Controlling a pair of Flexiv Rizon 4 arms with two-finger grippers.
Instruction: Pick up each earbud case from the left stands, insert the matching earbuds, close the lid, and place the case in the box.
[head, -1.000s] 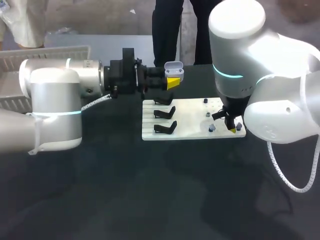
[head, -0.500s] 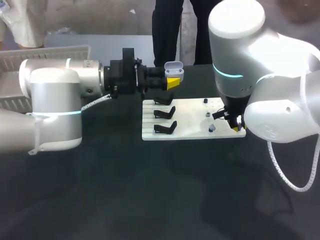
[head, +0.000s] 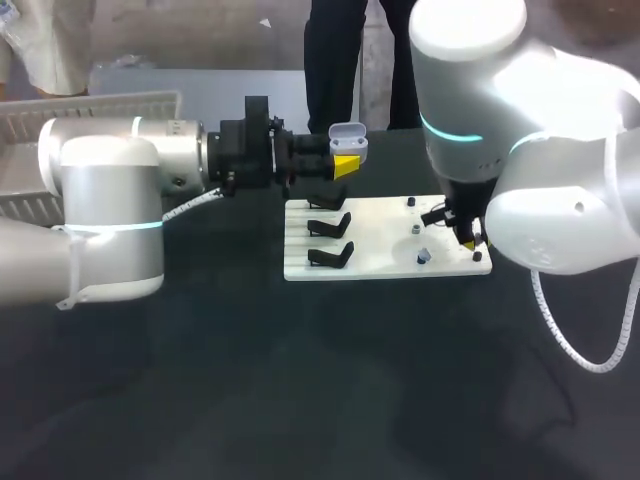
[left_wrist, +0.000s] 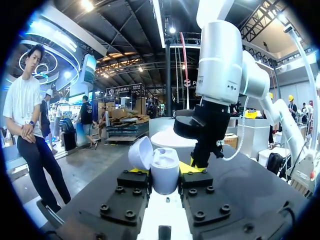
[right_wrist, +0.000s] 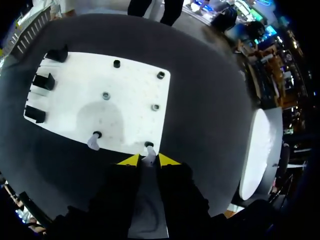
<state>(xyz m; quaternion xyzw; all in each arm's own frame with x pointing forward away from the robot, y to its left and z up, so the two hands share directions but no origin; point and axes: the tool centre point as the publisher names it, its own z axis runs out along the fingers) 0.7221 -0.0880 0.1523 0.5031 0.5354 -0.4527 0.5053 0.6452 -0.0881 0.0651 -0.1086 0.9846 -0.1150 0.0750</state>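
White plastic first: the small, rounded white earbud case (left_wrist: 164, 175) with its lid hinged open is clenched between the yellow-tipped fingers of my left hand (left_wrist: 164, 172). That hand holds it in the air above the far edge of the flat white board (head: 380, 225), with the open cavity facing up. The three black angled stands (head: 330, 226) along the board's left side are bare.

My right hand (right_wrist: 149, 161) is down at the board's near right corner. Its two yellow tips are closed on a small white earbud (right_wrist: 148, 156) at a black socket there. I cannot tell whether the earbud has come clear of the socket. A second small white earbud (right_wrist: 93, 141) sits at the next socket along the same edge, apart from the fingers.

The step in hand looks to be fetching the first earbud for the open case; nothing has been inserted yet, as far as the case's cavity shows. The next move calls for a straight lift so the stem comes out cleanly. After that the earbud must be carried across above the dark desk (head: 300, 380) to the left hand and lined up with the matching well. The stem should point down, and the hand should let go only once the earbud is seated. The second earbud, the lid and the trip to the white slatted box (head: 100, 105) behind my left arm remain.
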